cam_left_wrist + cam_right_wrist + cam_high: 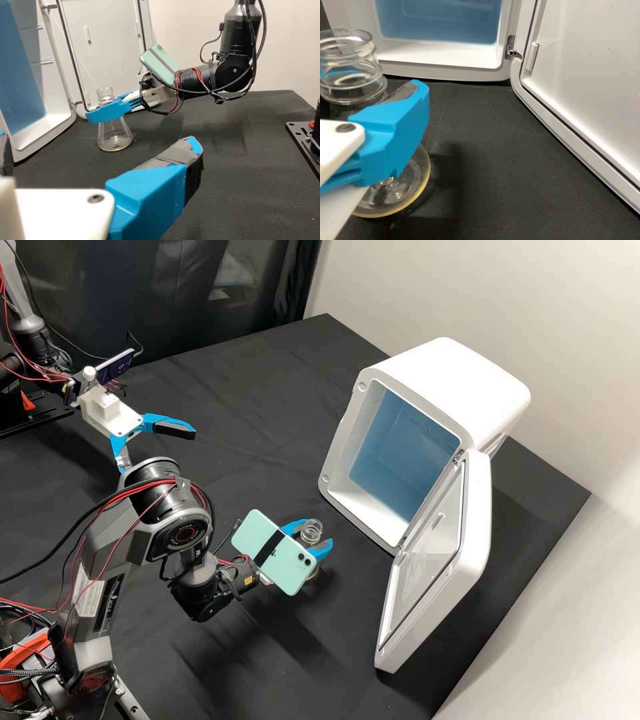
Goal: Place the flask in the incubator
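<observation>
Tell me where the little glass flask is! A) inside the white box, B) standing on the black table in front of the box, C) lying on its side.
B: the flask stands upright on the black bench, with the right hand at its neck, outside the open incubator.

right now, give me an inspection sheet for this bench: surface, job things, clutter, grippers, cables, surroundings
surface: black bench, matte top
job's things: clear flask upright and uncapped on the bench, in front of the incubator; the incubator is white with a blue inside, and its door is swung open
clutter: nothing seen
grippers: right gripper at the flask's neck, grip not clear; left gripper apart from it above the bench, fingers open
cables: red and black cables run along the right arm
surroundings: white wall behind the incubator, dark curtain behind the bench
</observation>
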